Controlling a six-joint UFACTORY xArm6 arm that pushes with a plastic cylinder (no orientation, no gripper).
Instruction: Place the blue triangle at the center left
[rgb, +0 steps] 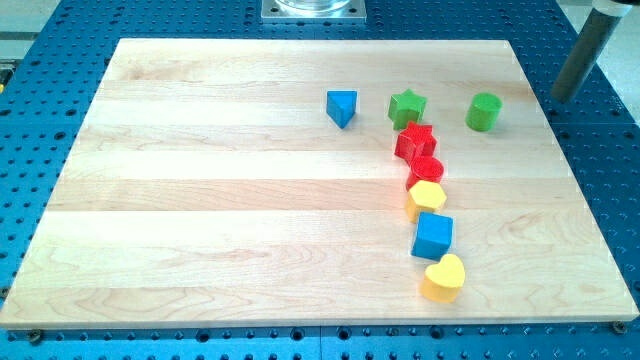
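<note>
My tip (564, 98), the lower end of a straight dark rod with no jaws to open or close, hangs off the board at the view's upper right, well apart from every block. The blue triangular block (341, 107) sits on the pale wooden board (200, 200) just right of centre near the view's top, with a green star block (407, 105) near it on the view's right and a green cylinder (484, 112) beyond. Below the star, a red star (414, 140), red cylinder (427, 168), yellow block (426, 198), blue cube (433, 236) and yellow heart (444, 278) trail downward. The likely risk: approaching from the right, the rod could clip the green blocks, or an off-centre push could spin the triangle aside. The rod points straight down.
</note>
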